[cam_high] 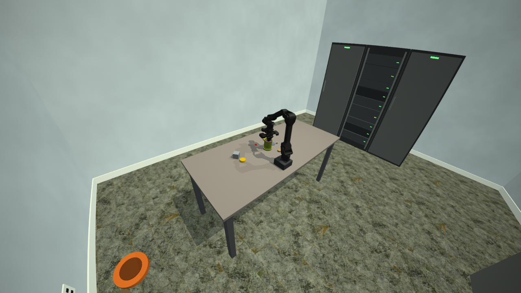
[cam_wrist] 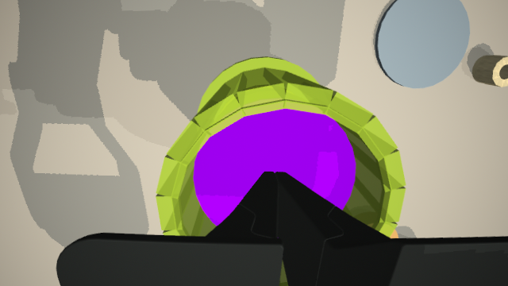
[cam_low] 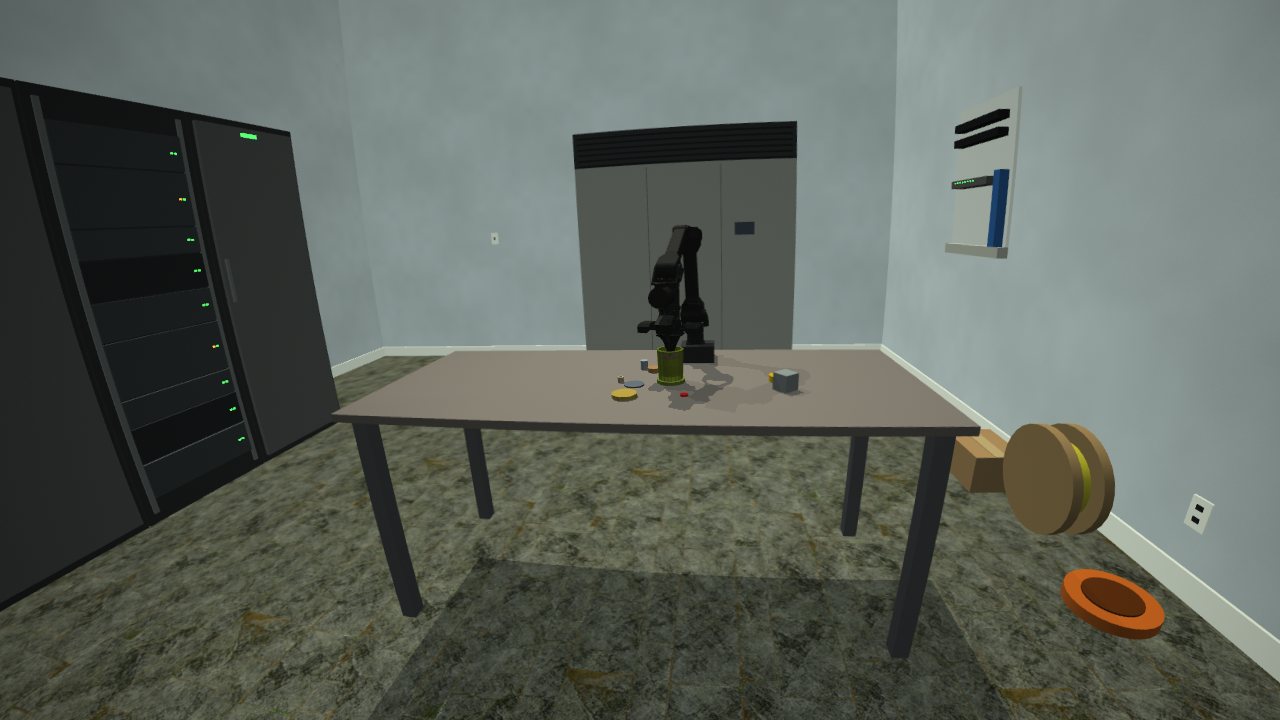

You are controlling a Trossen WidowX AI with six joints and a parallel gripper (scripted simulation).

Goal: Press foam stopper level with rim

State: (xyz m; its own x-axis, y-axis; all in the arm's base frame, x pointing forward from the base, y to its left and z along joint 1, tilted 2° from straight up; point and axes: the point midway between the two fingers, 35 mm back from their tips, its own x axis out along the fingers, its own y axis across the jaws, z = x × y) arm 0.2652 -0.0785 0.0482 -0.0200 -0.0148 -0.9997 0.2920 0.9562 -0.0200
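Note:
The yellow-green jar (cam_high: 267,146) (cam_low: 670,368) (cam_wrist: 394,199) stands upright on the table (cam_high: 222,189) (cam_low: 501,394). The purple foam stopper (cam_wrist: 278,139) sits inside its mouth. In the wrist view, inner wall shows beside the stopper at left and right, so its top lies below the rim; how far below I cannot tell. My gripper (cam_high: 269,139) (cam_low: 670,347) (cam_wrist: 273,182) is shut and empty. It points down into the mouth, its tips over the middle of the stopper and seemingly on it. The fingers hide the near part of the stopper and rim.
A blue-grey disc (cam_low: 633,384) (cam_wrist: 423,44), a small hollow cylinder (cam_low: 620,379) (cam_wrist: 485,71), an orange piece (cam_high: 279,149) and a yellow disc (cam_low: 623,394) lie near the jar. A red disc (cam_high: 255,144) (cam_low: 683,394) is close too. A grey cube (cam_high: 236,155) (cam_low: 785,381) stands farther off, beside another yellow disc (cam_high: 242,160).

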